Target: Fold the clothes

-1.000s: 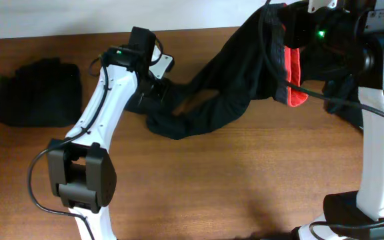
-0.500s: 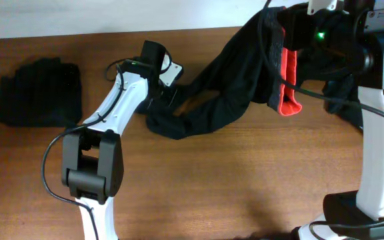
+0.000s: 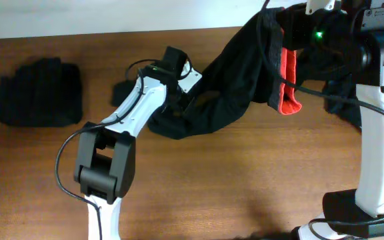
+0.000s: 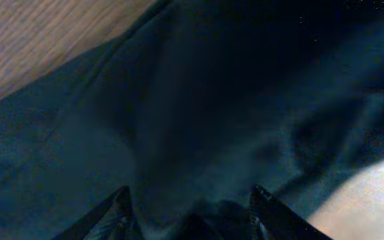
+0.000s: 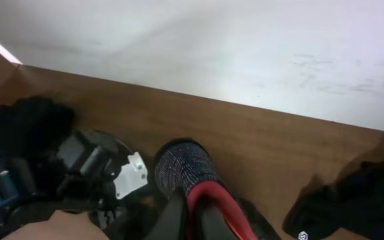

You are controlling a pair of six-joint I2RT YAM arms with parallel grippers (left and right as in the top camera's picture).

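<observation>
Black trousers half lifted, other dark clothes lying along the table (image 3: 245, 180) edges.

The black trousers (image 3: 239, 73) hang by the waist above the table's far right corner, with the grey waistband (image 5: 182, 167) bunched and the red-orange lining (image 3: 289, 83) turned outward. Their legs trail down towards the middle of the table, the ends crumpled on the wood. A folded black garment (image 3: 39, 93) lies near the far left corner. More dark clothes (image 3: 342, 103) are heaped by the right edge.
</observation>
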